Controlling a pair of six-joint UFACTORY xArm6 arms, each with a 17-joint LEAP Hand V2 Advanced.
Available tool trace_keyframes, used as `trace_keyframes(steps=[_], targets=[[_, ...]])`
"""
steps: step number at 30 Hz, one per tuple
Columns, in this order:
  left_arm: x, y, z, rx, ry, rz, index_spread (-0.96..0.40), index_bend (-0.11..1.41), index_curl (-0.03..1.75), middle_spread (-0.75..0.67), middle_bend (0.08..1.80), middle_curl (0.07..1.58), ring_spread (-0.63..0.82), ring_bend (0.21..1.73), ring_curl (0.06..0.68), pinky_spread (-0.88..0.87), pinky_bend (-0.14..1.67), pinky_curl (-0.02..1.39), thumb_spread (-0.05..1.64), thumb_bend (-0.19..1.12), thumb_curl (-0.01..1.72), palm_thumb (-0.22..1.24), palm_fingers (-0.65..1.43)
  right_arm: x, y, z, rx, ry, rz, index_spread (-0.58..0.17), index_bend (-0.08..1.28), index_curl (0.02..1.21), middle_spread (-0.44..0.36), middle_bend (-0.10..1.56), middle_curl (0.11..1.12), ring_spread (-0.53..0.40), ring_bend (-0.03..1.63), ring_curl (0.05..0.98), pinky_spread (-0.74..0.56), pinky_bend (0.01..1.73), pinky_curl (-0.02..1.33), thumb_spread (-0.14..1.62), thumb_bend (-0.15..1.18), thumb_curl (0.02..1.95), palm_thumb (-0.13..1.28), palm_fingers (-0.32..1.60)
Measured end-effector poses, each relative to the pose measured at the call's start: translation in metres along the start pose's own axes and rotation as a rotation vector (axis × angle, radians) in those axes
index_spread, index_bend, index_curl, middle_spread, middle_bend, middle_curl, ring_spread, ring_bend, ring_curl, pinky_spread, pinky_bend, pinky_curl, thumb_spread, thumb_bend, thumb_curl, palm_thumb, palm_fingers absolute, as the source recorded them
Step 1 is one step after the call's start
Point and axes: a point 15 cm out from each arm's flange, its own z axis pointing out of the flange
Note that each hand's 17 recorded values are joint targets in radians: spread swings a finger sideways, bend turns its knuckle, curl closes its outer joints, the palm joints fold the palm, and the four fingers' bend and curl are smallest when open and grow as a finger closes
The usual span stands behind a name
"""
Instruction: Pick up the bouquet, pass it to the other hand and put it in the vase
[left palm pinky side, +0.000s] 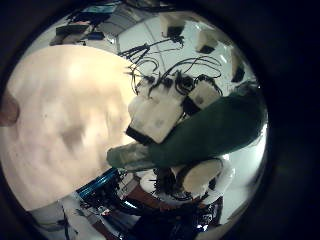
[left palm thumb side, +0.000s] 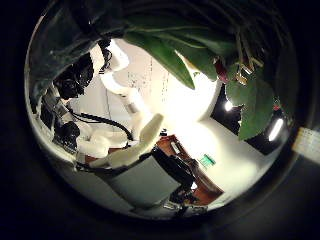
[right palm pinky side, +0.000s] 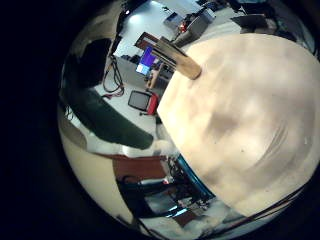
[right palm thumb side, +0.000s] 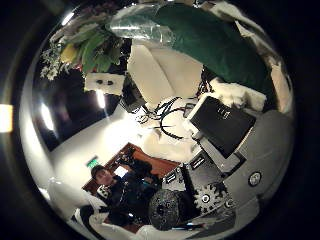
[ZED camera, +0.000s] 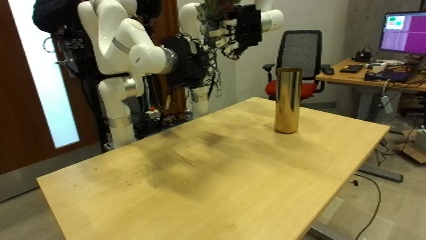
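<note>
The table (ZED camera: 160, 190) lies bare before me, so the bouquet (right palm thumb side: 210, 45) is already picked up and held high, off beyond the table's far edge. My right hand (right palm thumb side: 215, 130) has its fingers curled round the green wrap. Whether my left hand (left palm thumb side: 75, 80) grips it, I cannot tell. I judge the handover midway. The vase (ZED camera: 286, 100) waits empty near the far edge.
</note>
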Motion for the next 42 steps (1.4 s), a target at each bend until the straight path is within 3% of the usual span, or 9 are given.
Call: trace_keyframes(steps=[3, 8, 12, 21, 29, 30, 31, 36, 42], targets=[[0.001, 0.0, 0.0, 0.0, 0.001, -0.009, 0.11, 0.12, 0.29, -0.23, 0.83, 0.78, -0.21, 0.98, 0.261, -0.14, 0.67, 0.38, 0.83, -0.02, 0.35, 0.51, 0.5, 0.002, -0.003, 0.008, -0.012, 0.017, -0.008, -0.292, 1.01, 1.07, -0.125, 1.37, 0.75, -0.197, 1.4, 0.688, -0.27, 1.05, 1.11, 0.29, -0.02, 0.97, 1.2, 1.12], [0.006, -0.001, 0.005, -0.006, 0.026, -0.019, 0.06, 0.12, 0.22, -0.32, 0.78, 0.96, -0.44, 1.34, 0.405, -0.6, 1.16, 0.5, 0.85, -0.01, 0.36, 0.63, 0.64, 0.004, -0.002, 0.011, -0.019, 0.029, -0.008, -0.292, 1.01, 1.07, -0.127, 1.36, 0.75, -0.198, 1.4, 0.692, -0.27, 1.04, 1.12, 0.29, -0.02, 0.98, 1.2, 1.11], [0.015, -0.003, 0.003, 0.016, 0.048, -0.002, -0.02, 0.19, 0.17, -0.39, 0.69, 1.13, -0.45, 1.52, 0.492, -0.64, 1.44, 0.58, 0.85, 0.0, 0.38, 0.79, 0.77, 0.006, -0.001, 0.012, -0.018, 0.028, 0.0, -0.292, 1.01, 1.07, -0.127, 1.36, 0.75, -0.198, 1.4, 0.693, -0.27, 1.04, 1.12, 0.29, -0.02, 0.98, 1.2, 1.11], [0.022, -0.003, -0.005, 0.094, 0.093, 0.041, -0.34, 0.53, 0.24, -0.5, 0.72, 1.34, -0.41, 1.5, 0.55, -0.52, 1.42, 0.6, 0.64, 0.01, 0.57, 1.16, 0.97, 0.014, -0.009, 0.004, 0.03, 0.057, 0.008, -0.296, 0.93, 1.04, -0.146, 1.28, 0.74, -0.215, 1.34, 0.677, -0.29, 1.1, 1.08, 0.62, -0.04, 0.87, 1.03, 1.08], [0.027, 0.0, -0.011, 0.117, 0.08, 0.085, -0.54, 0.71, 0.36, -0.55, 0.84, 1.35, -0.41, 1.51, 0.597, -0.5, 1.4, 0.64, 0.39, -0.01, 0.72, 1.21, 0.92, 0.028, -0.002, -0.002, 0.065, 0.042, 0.088, -0.323, 0.25, 0.84, -0.19, 0.82, 0.61, -0.266, 1.25, 0.605, -0.48, 1.12, 0.88, 0.79, -0.02, 0.7, 0.91, 0.37], [0.028, 0.001, -0.013, 0.124, 0.078, 0.092, -0.57, 0.74, 0.4, -0.56, 0.87, 1.34, -0.41, 1.51, 0.603, -0.5, 1.41, 0.64, 0.36, -0.01, 0.74, 1.22, 0.92, 0.03, 0.001, 0.0, 0.065, 0.035, 0.103, -0.318, 0.24, 0.78, -0.12, 0.68, 0.54, -0.195, 1.09, 0.564, -0.39, 0.97, 0.85, 0.84, -0.03, 0.67, 0.9, -0.01], [0.029, 0.001, -0.014, 0.129, 0.075, 0.097, -0.59, 0.75, 0.42, -0.57, 0.88, 1.34, -0.41, 1.52, 0.609, -0.5, 1.41, 0.65, 0.34, -0.02, 0.75, 1.22, 0.91, 0.033, 0.005, 0.003, 0.063, 0.025, 0.118, -0.324, 0.23, 0.73, -0.086, 0.61, 0.51, -0.138, 0.97, 0.518, -0.29, 0.88, 0.82, 0.86, -0.03, 0.66, 0.88, -0.13], [0.035, 0.006, -0.016, 0.141, 0.062, 0.12, -0.67, 0.78, 0.56, -0.58, 0.97, 1.31, -0.41, 1.54, 0.632, -0.49, 1.45, 0.68, 0.27, -0.01, 0.81, 1.22, 0.86, 0.037, 0.008, 0.005, 0.063, 0.018, 0.137, -0.335, 0.13, 0.52, 0.067, 0.33, 0.37, 0.092, 0.59, 0.322, 0.16, 0.57, 0.6, 0.92, -0.03, 0.59, 0.83, -0.18], [0.049, 0.01, -0.025, 0.172, 0.035, 0.16, -0.73, 0.74, 0.79, -0.58, 1.07, 1.26, -0.4, 1.57, 0.65, -0.48, 1.48, 0.71, 0.24, -0.02, 0.86, 1.22, 0.81, 0.042, 0.008, -0.001, 0.076, 0.017, 0.163, -0.365, 0.09, 0.31, 0.133, 0.19, 0.32, 0.181, 0.41, 0.253, 0.33, 0.45, 0.46, 0.94, -0.03, 0.52, 0.78, -0.14]])
